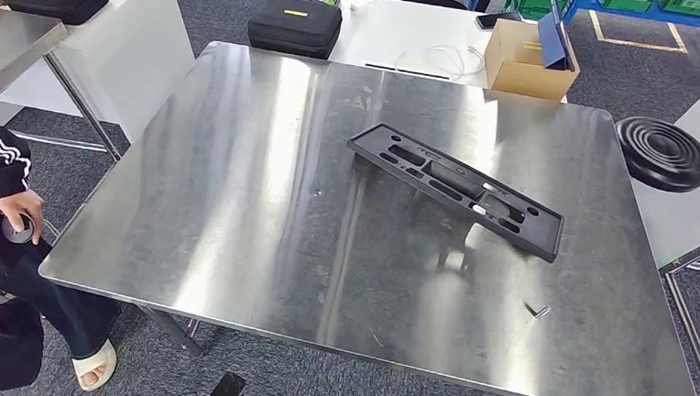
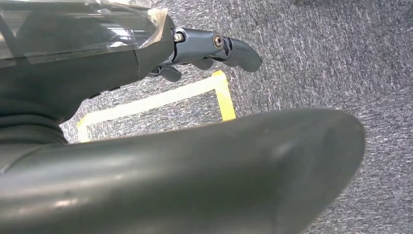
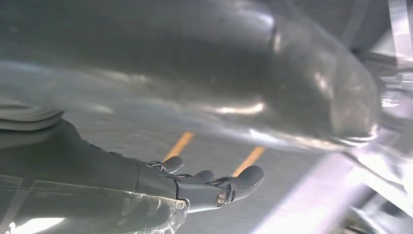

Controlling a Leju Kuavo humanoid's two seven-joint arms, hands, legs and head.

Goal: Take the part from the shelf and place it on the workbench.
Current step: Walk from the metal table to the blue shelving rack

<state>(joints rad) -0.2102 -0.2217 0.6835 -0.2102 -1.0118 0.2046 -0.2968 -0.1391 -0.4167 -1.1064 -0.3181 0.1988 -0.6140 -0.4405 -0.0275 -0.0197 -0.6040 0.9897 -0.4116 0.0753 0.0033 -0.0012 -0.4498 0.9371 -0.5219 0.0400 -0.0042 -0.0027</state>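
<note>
The black part, a long flat moulded tray with several recesses, lies at an angle on the steel workbench, right of its middle. My left hand hangs beside my body above grey carpet, fingers stretched out and holding nothing. My right hand also hangs low, its fingers extended and empty, with blurred floor beyond.
A seated person at the workbench's left edge holds a small roll. Behind the bench stand a black case and a cardboard box on a white table. A black ribbed disc lies at the right. A small metal bit rests near the front right.
</note>
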